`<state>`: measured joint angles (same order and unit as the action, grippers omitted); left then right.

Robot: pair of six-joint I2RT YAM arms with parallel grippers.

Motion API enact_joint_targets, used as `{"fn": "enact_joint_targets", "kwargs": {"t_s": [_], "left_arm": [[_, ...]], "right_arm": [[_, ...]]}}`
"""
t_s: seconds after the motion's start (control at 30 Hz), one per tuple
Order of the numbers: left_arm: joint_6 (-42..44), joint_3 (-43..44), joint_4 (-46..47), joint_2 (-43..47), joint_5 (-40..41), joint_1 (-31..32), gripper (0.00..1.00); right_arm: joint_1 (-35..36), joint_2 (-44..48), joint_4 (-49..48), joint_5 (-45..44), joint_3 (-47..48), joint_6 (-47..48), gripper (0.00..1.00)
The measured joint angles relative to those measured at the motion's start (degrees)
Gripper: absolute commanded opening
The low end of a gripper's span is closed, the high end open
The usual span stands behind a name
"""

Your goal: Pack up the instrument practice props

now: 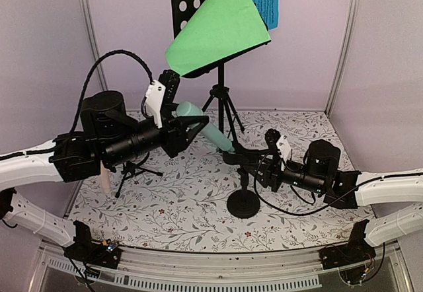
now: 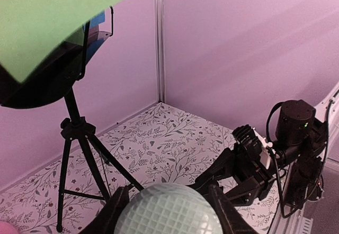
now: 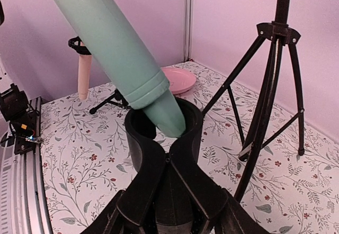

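The left hand point(image 2: 169, 222) has its 2 fingers point(image 2: 117, 211) on either side of the mint microphone point(image 2: 167, 207), whose meshed head fills the bottom edge. Just beyond, the right hand point(image 2: 225, 174) clasps a black holder point(image 2: 204, 184). At upper left, a green sheet point(image 2: 58, 17) droops over the black music rack point(image 2: 47, 86), its tripod legs point(image 2: 79, 160) standing on the floral surface point(image 2: 169, 138).

A floral cloth point(image 1: 192, 199) covers the table. A pink plate point(image 3: 177, 79) lies on it (near a corner). Lilac walls point(image 1: 39, 41) stand around.
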<state>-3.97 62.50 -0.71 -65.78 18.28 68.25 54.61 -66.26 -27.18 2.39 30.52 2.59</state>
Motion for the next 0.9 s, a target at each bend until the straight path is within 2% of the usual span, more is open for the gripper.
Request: {"fn": "enact_joint_targets", "kwargs": {"t_s": [0.23,0.4,0.67,0.77,0.9], "left_arm": [[-2.7,-0.5,0.9,-1.2,0.0,-1.9,0.22],[-3.8,-0.3,-4.3,3.2,0.3,-2.1,0.22],[-4.6,2.8,-14.5,8.7,5.1,-2.9,0.27],[-5.5,2.9,-16.7,7.4,6.1,-2.9,0.28],[-6.6,2.8,-18.7,1.1,5.7,-3.4,0.27]], "right_arm": [[-0.3,0.3,0.1,-5.4,-0.2,-0.4,0.00],[-0.2,0.3,0.0,-5.4,-0.2,-0.5,0.00],[-0.3,0.2,-0.1,-6.4,-0.2,-1.2,0.00],[-0.3,0.2,-0.1,-6.4,-0.2,-1.3,0.00],[-0.3,0.2,-0.1,-6.3,-0.2,-1.4,0.01]]}}
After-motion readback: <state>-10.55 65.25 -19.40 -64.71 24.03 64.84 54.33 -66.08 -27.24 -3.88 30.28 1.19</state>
